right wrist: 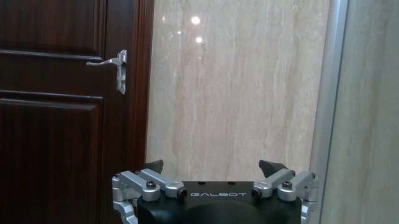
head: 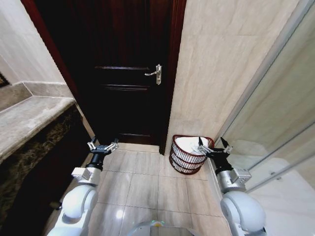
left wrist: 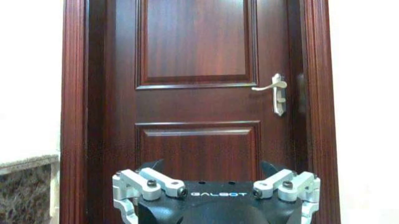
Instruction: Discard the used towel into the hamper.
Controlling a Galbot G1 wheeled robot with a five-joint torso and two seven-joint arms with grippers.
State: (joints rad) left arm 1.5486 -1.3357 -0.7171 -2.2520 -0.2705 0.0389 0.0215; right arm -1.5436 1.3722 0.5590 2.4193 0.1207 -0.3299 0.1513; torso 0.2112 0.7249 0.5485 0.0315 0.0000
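The hamper point(head: 183, 161), a low dark red-brown basket with see-through sides, stands on the floor against the beige wall, right of the door. White cloth point(head: 189, 145) that looks like the towel lies inside it. My right gripper point(head: 211, 143) hovers open and empty at the hamper's right rim; in the right wrist view the right gripper point(right wrist: 212, 165) faces the wall. My left gripper point(head: 103, 144) is held open and empty in front of the door, well left of the hamper; the left wrist view has the left gripper point(left wrist: 212, 165) facing the door panel.
A dark wooden door point(head: 128, 73) with a metal lever handle point(head: 154, 73) is shut straight ahead. A stone counter point(head: 29, 118) runs along the left. A glass shower partition point(head: 275, 123) closes the right side. Pale floor tiles point(head: 147, 182) lie between the arms.
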